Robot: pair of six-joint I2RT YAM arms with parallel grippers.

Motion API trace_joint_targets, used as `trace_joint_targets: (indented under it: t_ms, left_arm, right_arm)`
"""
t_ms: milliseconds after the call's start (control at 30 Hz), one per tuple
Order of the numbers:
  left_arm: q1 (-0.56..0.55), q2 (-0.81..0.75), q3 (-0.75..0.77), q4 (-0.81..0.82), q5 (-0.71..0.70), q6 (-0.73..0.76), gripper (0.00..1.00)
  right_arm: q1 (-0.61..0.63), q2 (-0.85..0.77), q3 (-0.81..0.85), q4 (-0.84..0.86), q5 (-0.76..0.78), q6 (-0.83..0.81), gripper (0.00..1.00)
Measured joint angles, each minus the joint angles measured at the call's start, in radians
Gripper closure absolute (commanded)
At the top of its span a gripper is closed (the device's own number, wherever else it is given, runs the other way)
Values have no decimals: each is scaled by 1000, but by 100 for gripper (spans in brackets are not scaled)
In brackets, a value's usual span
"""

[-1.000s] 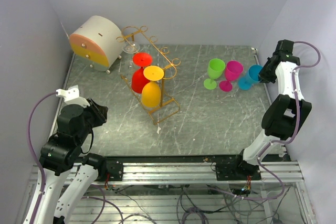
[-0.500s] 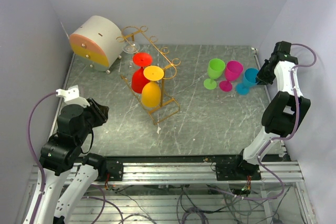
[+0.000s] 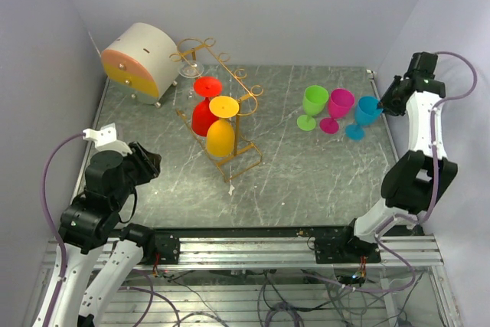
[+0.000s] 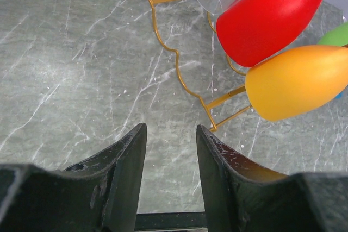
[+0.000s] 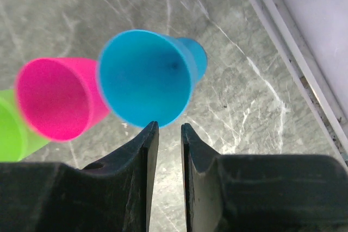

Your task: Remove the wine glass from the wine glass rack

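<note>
The gold wire wine glass rack (image 3: pixel 240 160) stands at the table's middle left. A red wine glass (image 3: pixel 203 116), an orange one (image 3: pixel 220 137) and a clear one (image 3: pixel 190 71) hang on it upside down. In the left wrist view the rack (image 4: pixel 174 52), the red glass (image 4: pixel 266 20) and the orange glass (image 4: pixel 296 82) lie ahead to the right. My left gripper (image 3: pixel 149 165) (image 4: pixel 171 129) is open and empty, well short of the rack. My right gripper (image 3: pixel 392 102) (image 5: pixel 168 126) is slightly open and empty, just beside an upright blue glass (image 3: pixel 366 110) (image 5: pixel 147 77).
A pink glass (image 3: pixel 340 103) (image 5: pixel 54 99) and a green glass (image 3: pixel 314 100) stand upright left of the blue one. A round white-and-orange drawer box (image 3: pixel 142 55) sits at the back left. The table's right rail (image 5: pixel 293 63) runs close to my right gripper.
My right gripper has opened a little and risen slightly beside the blue glass; the glass stands on the table. My left arm has barely moved.
</note>
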State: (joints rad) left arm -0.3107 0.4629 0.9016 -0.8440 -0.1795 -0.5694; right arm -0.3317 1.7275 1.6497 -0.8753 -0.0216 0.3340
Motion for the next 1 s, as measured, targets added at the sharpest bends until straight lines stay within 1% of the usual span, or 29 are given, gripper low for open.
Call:
trace_joint_targets:
  t_ms: [133, 167, 200, 233, 267, 300, 333, 467, 533, 600, 700, 833, 933, 1000]
  left_arm:
    - [0, 6, 0, 0, 0, 0, 48]
    - [0, 6, 0, 0, -1, 0, 48]
    - [0, 6, 0, 0, -1, 0, 48]
    - [0, 6, 0, 0, -1, 0, 48]
    - [0, 4, 0, 0, -1, 0, 48]
    - [0, -1, 0, 2, 0, 1, 48]
    - [0, -9, 0, 6, 2, 2, 48]
    - [0, -66, -5, 76, 36, -15, 44]
    - [0, -78, -2, 130, 55, -56, 41]
    - [0, -58, 17, 174, 74, -116, 40]
    - [0, 60, 105, 221, 129, -214, 39]
    - [0, 275, 214, 327, 266, -326, 40]
    - [0, 407, 224, 426, 385, -415, 40]
    - [0, 472, 218, 465, 443, -465, 40]
  right_arm:
    - [8, -128, 0, 23, -19, 9, 78]
    - [13, -166, -2, 37, -33, 11, 77]
    - [19, -203, -14, 59, -56, 16, 78]
    - [27, -254, -38, 93, -95, 22, 85]
    - [37, -303, -68, 129, -137, 24, 97]
    - [53, -380, -132, 199, -219, 36, 100]
    - [69, -434, -175, 239, -278, 41, 100]
    - [168, -695, -467, 550, -557, 170, 100]
    - [204, -764, -552, 631, -636, 215, 100]
    - [242, -803, -594, 669, -678, 235, 93]
    - [294, -824, -602, 667, -689, 226, 88]
    - [322, -895, -607, 621, -687, 187, 83]
    - [323, -959, -635, 599, -682, 164, 82]
    - [323, -993, -666, 587, -678, 157, 82]
